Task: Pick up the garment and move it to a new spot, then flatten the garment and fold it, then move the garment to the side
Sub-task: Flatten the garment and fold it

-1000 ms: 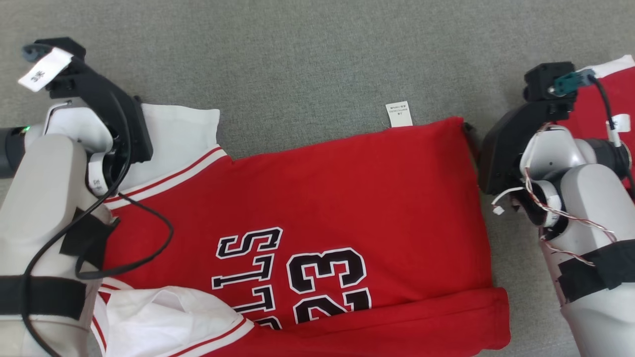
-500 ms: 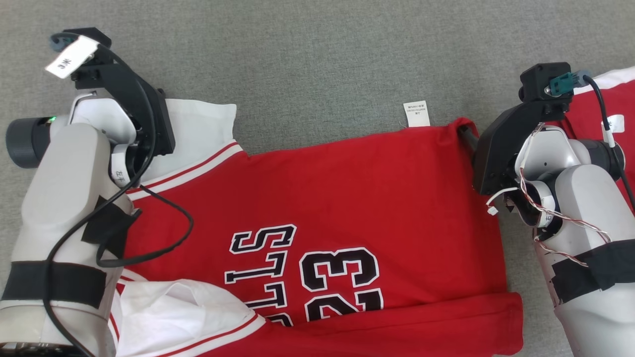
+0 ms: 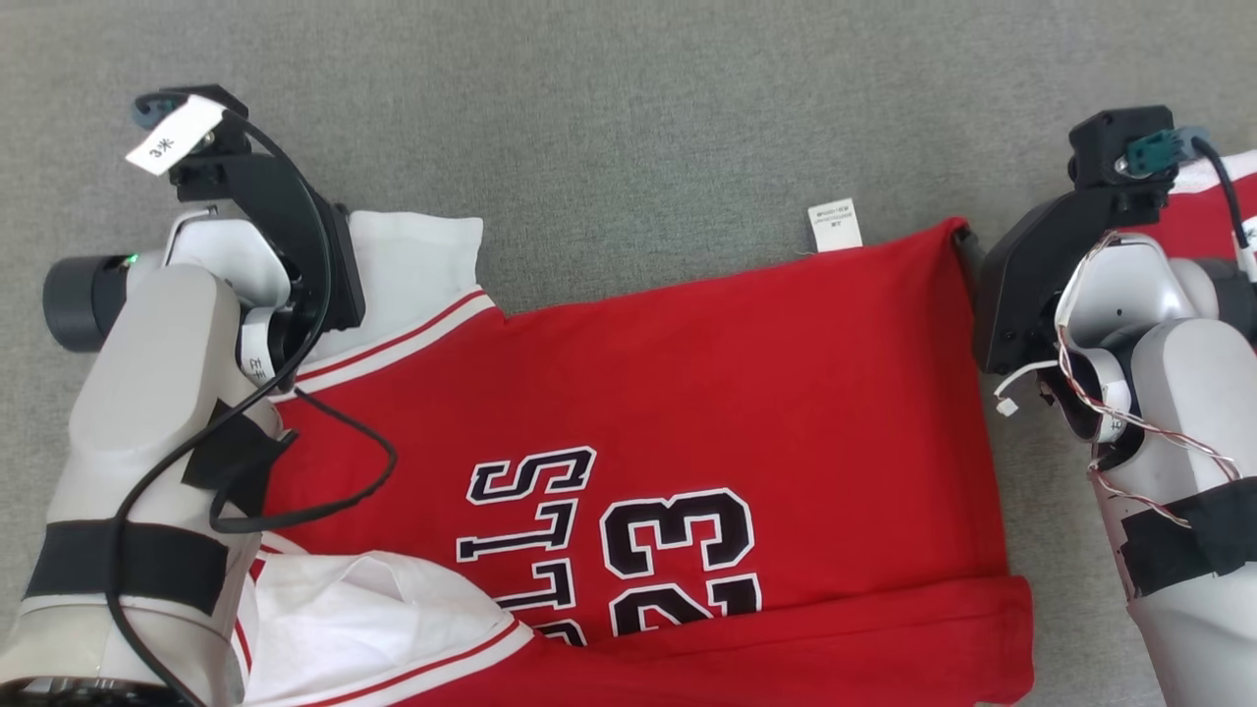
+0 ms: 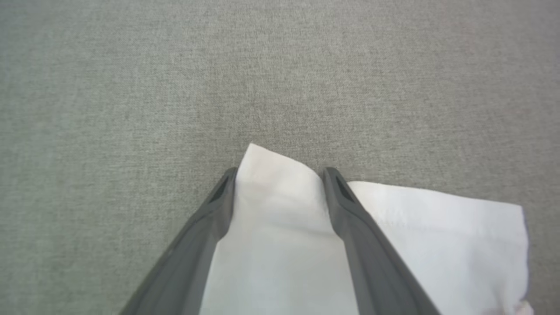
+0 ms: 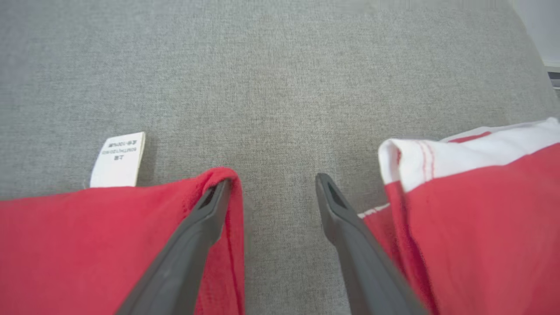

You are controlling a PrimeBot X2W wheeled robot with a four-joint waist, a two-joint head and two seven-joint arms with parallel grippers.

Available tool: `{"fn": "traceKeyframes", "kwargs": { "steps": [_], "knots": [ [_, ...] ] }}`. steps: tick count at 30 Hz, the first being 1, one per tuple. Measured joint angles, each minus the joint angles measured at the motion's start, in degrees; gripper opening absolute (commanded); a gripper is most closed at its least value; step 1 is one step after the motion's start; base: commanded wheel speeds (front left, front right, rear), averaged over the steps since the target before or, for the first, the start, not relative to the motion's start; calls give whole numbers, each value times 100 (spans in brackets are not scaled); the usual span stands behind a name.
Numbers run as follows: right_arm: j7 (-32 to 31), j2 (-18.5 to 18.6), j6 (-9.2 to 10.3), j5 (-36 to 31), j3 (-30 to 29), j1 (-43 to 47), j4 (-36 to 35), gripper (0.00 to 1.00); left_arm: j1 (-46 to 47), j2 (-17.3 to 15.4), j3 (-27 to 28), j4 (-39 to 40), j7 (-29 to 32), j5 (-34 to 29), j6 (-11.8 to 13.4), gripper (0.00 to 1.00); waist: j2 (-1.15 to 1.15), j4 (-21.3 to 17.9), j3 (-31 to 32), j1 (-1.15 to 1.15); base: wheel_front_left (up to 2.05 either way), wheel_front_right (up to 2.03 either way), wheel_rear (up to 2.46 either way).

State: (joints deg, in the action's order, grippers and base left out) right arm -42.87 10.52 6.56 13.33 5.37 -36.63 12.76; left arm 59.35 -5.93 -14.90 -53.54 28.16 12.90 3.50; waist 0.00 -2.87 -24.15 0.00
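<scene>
The grey woven surface is recorded under everything in view. Nearest the robot, reaching up to both grippers, the garment, a red jersey with black-and-white lettering, is laid flat. Its near edge is turned over in a band, and its near sleeve is bunched in white folds. A black cable from the left arm is looped on the red cloth behind the left gripper. That gripper's jaws are held spread, with the corner of the far sleeve lying between the fingers, unpinched. The right gripper is likewise spread: the garment's far right corner is lapped against its left finger, with bare surface between the fingers. A second red-and-white cloth lies just outside the other finger; whether it belongs to the same garment cannot be told. A care label is seen beyond and left of that gripper. Risks judged: the right jaws could be closed on bare surface or a thin edge only, so the corner is lost. The neighbouring cloth could be snagged. An uneven lift could undo the near fold, and the cable could drag the cloth.
</scene>
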Motion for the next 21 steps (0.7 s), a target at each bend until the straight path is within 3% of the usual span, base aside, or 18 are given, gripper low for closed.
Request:
{"fn": "traceKeyframes", "kwargs": {
  "steps": [12, 21],
  "knots": [
    [-275, 64, 24, -25, -108, 322, -412, 100, -22, 58, -25, -291, -100, 26, -57, 100, 0, -75, 222, 0, 0, 0, 0],
    [-324, -178, 24, 43, -16, 306, -466, 100, -4, 130, -64, -308, -200, 26, -103, 100, 0, 35, 129, 0, 0, 0, 0]
  ]
}}
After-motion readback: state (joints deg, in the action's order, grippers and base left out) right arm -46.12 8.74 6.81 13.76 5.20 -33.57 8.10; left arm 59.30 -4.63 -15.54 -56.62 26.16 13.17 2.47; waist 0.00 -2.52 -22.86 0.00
